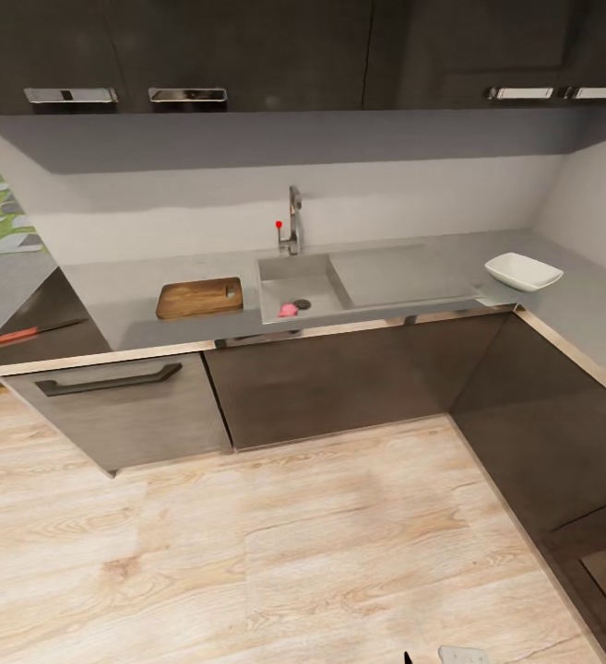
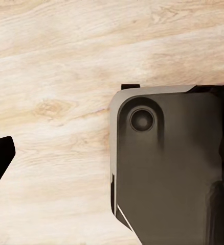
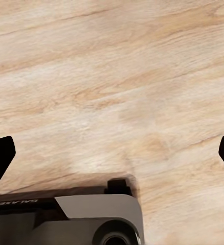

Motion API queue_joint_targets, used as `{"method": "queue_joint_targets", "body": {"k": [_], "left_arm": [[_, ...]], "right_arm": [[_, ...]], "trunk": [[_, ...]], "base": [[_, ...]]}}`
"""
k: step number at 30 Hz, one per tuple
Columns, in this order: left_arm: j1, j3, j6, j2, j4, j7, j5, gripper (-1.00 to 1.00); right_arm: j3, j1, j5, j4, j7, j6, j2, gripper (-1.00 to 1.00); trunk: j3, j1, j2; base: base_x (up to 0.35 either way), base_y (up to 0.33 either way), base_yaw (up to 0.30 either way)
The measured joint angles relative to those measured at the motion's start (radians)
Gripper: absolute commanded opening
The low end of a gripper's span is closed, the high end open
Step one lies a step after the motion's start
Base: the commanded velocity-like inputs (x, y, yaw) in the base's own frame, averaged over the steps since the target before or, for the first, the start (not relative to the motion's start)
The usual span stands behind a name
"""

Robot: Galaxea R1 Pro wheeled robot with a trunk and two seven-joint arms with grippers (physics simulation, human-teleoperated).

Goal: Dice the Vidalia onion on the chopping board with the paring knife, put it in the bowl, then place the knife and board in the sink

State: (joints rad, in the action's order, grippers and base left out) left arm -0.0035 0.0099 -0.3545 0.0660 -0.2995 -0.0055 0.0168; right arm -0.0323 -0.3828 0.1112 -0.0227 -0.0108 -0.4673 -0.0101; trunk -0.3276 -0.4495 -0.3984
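Note:
The pinkish Vidalia onion [image 1: 288, 310] lies in the grey sink [image 1: 279, 273] beside the drain, below the chrome tap [image 1: 292, 221]. Left of the sink, the wooden chopping board [image 1: 199, 298] lies flat on the countertop [image 1: 118, 286]. Further left, near the counter's corner, lies the paring knife [image 1: 35, 332] with its red handle. The white bowl [image 1: 522, 271] stands on the counter right of the drainboard. My left gripper [image 2: 112, 158] and right gripper [image 3: 112, 153] hang over the wooden floor, far from the counter, with fingers spread wide and nothing between them.
Grey cabinets with a dark bar handle [image 1: 109, 379] run under the counter, which turns a corner along the right side. Wall cupboards [image 1: 247, 55] hang above. Light wood floor [image 1: 293, 553] lies between me and the cabinets. Part of my own base [image 2: 168, 168] shows under the left wrist.

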Motion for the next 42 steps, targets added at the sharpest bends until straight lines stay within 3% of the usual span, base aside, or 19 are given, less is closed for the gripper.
{"method": "queue_joint_targets", "body": {"k": [20, 33, 42], "left_arm": [[0.0, 0.0, 0.0, 0.0, 0.0, 0.0, 0.0, 1.0], [0.0, 0.0, 0.0, 0.0, 0.0, 0.0, 0.0, 1.0], [0.001, -0.005, -0.001, 0.008, 0.001, 0.001, -0.004, 1.0]], "right_arm": [[-0.002, 0.0, -0.004, 0.0, -0.001, -0.003, -0.006, 1.0], [-0.004, 0.0, -0.005, 0.005, 0.001, -0.132, -0.003, 1.0], [-0.003, 0.0, -0.003, 0.005, 0.001, -0.134, 0.004, 1.0]], "trunk": [[0.0, 0.0, 0.0], [0.0, 0.0, 0.0], [0.0, 0.0, 0.0]], "base": [[0.0, 0.0, 0.0], [0.0, 0.0, 0.0], [0.0, 0.0, 0.0]]}}
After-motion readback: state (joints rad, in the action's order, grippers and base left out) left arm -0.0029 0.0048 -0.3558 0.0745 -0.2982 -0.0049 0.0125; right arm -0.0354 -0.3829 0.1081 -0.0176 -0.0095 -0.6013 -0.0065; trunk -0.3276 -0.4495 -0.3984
